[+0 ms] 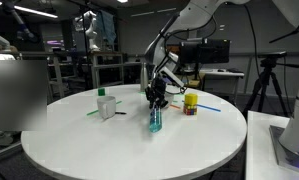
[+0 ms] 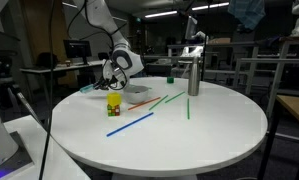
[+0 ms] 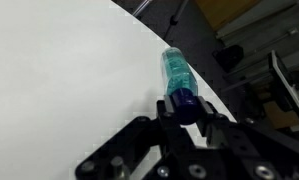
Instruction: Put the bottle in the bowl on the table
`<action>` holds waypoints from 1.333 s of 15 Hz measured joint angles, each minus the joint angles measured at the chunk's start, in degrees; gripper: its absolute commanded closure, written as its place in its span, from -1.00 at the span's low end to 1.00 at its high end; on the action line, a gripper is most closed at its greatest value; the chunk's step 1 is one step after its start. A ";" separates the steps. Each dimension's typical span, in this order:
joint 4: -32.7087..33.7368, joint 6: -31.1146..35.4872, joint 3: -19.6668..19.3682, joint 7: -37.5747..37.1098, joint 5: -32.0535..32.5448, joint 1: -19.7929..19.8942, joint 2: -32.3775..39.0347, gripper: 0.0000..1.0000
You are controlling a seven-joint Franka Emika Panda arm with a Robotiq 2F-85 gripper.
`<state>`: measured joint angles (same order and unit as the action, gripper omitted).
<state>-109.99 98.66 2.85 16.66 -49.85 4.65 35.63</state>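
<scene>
above the white table (image 1: 89,150), jaws clamp the teal bottle (image 1: 155,121) by its dark top; yellow container (image 1: 190,103) nearby

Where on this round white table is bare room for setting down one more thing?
The wide near edge of the round white table, in front of the translucent teal bottle, is bare. Crowded: around the small yellow container, the coloured sticks and the gripper.

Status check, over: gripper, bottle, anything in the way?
Gripper shut on bottle, fingers at its dark top. Bottle tipped steeply, lifted off the table. Bowl beside the gripper. Yellow container nearby.
</scene>
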 measured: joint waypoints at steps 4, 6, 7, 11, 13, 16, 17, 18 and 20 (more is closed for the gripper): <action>0.68 -0.53 -0.01 -0.05 0.00 0.00 0.76 0.87; 1.04 -1.12 -0.05 -0.05 0.00 0.00 1.19 0.87; 1.19 -1.49 -0.09 -0.05 0.00 0.00 1.34 0.10; 1.35 -1.97 -0.23 -0.06 0.01 0.01 1.39 -0.54; 1.51 -1.99 -0.28 -0.07 0.01 0.01 1.39 -0.80; 1.75 -1.99 -0.31 -0.08 0.01 0.01 1.39 -1.00; 1.82 -2.00 -0.31 -0.08 0.01 0.01 1.39 -1.00; 1.89 -2.00 -0.31 -0.08 0.01 0.01 1.39 -1.00; 1.97 -2.00 -0.31 -0.08 0.01 0.01 1.39 -1.00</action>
<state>-108.02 96.66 2.54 16.58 -49.85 4.65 37.02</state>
